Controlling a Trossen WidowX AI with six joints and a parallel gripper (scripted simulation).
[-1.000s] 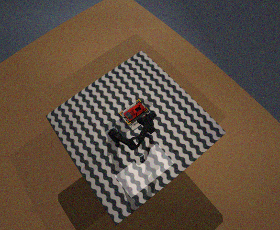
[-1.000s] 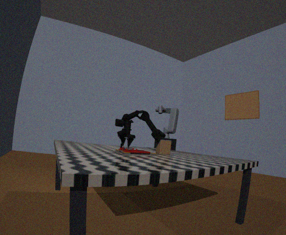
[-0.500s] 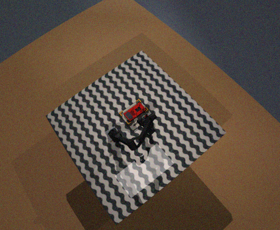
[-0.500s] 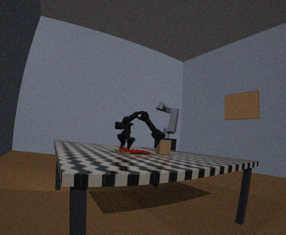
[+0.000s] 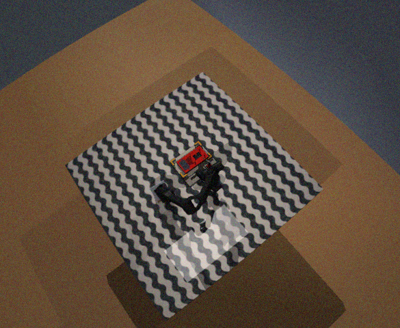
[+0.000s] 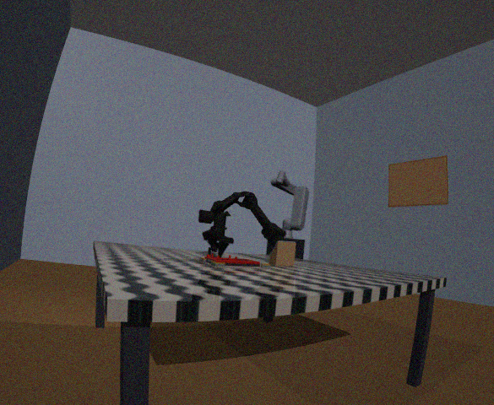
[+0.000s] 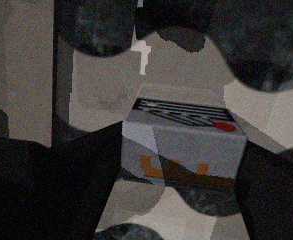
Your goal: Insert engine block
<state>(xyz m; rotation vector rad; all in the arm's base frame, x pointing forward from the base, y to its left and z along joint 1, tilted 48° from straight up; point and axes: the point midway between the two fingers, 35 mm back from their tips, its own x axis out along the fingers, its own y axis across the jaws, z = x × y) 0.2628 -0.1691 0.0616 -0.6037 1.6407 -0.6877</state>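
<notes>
The car body is red, with a pale border and yellow corner pieces, and lies on the striped table. Its dark opening shows in the top view. My gripper points down beside the car body and is shut on the engine block. The engine block is a grey box with black stripes and a red dot on top and orange marks on the side facing the wrist camera. It sits between the fingers, low over the table; whether it touches the table I cannot tell. The arm hides it in the top view.
A pale tray part adjoins the car body on the arm's side, partly under the arm. A tan wedge-shaped block stands near the arm's base. A grey arm stands behind. The striped table's edge shows in the exterior view.
</notes>
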